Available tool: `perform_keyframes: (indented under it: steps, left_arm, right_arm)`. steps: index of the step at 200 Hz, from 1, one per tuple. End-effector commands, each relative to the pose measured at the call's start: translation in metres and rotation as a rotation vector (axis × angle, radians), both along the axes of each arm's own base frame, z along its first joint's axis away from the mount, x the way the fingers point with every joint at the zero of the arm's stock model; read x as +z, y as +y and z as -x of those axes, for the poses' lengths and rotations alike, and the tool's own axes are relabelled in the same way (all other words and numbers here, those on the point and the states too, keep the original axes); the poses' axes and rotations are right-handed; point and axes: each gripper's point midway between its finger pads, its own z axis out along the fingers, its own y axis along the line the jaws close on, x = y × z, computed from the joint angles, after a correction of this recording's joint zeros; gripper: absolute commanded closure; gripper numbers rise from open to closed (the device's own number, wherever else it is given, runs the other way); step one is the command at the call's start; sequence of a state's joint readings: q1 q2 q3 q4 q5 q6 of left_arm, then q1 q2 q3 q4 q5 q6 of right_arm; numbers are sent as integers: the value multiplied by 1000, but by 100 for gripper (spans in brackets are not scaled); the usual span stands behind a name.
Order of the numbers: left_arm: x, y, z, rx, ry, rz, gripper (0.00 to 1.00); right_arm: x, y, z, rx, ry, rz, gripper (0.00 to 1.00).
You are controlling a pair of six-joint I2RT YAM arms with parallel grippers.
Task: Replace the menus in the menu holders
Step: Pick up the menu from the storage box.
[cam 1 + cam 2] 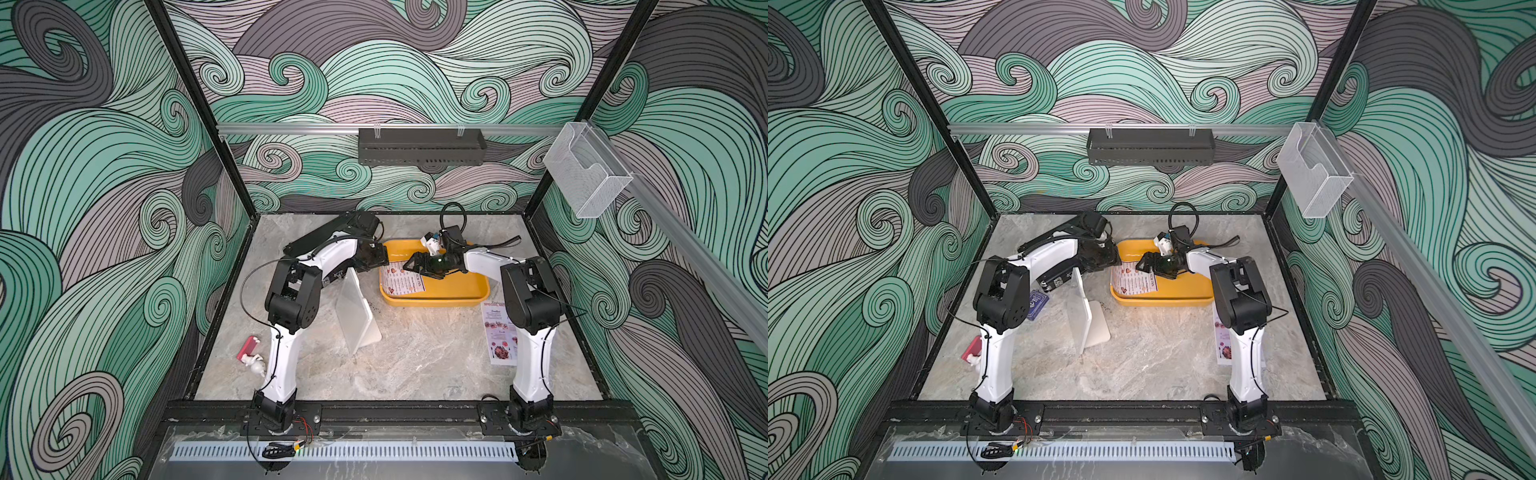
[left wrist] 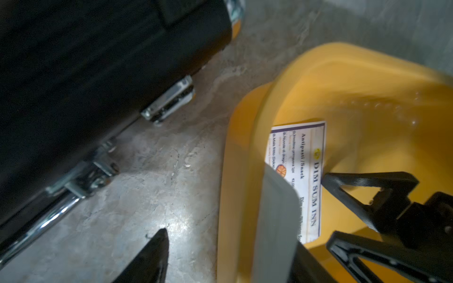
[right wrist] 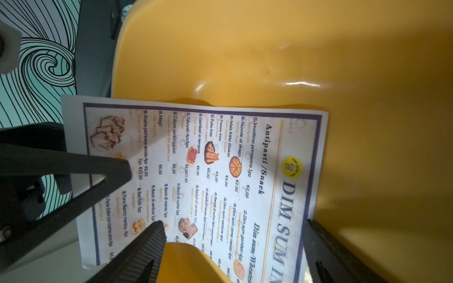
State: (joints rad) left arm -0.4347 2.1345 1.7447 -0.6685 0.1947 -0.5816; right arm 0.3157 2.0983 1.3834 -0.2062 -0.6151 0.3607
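Your menu (image 1: 395, 280) overhangs the tray (image 1: 436, 301) rim toward the left gripper (image 1: 382, 262), jaws apart at that edge; right gripper (image 3: 232, 225) hovers spread, empty.
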Motion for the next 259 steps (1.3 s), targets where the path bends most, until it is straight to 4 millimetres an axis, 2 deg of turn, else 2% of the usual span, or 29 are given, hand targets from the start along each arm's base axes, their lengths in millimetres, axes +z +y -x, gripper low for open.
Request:
perform_keyframes:
  steps: [1, 67, 101, 121, 137, 146, 169, 184, 211, 233, 259]
  left_arm:
    - [29, 0, -4, 14, -58, 23, 36]
    - [25, -4, -3, -2, -55, 25, 57]
    - [26, -5, -5, -14, -67, 25, 77]
    - [25, -6, -5, -21, -65, 19, 85]
    - [28, -4, -6, -17, -73, 9, 98]
    - [32, -4, -7, -19, -88, 5, 100]
    - [51, -5, -8, -32, -134, -8, 100]
    - [68, -6, -9, -32, -167, 3, 100]
    - [107, -13, -8, -27, -239, 81, 100]
    - [136, -22, -6, -20, -283, 179, 100]
    - [173, -35, 0, -17, -325, 320, 100]
  right_arm:
    - [-33, -2, 22, -1, 131, 26, 9]
    - [-28, 10, 23, 18, 127, -8, 12]
    - [-28, 13, 23, 23, 129, -10, 13]
    - [-25, 13, 22, 24, 127, -8, 14]
    - [-22, 12, 21, 23, 121, -3, 13]
    - [-17, 12, 20, 21, 112, -1, 12]
    - [10, 6, 11, -2, 54, 21, 5]
    - [37, -2, 5, -34, -5, 32, 1]
    - [90, -24, 4, -98, -118, 47, 1]
    - [131, -43, 16, -150, -196, 46, 1]
    - [164, -65, 53, -210, -225, 52, 1]
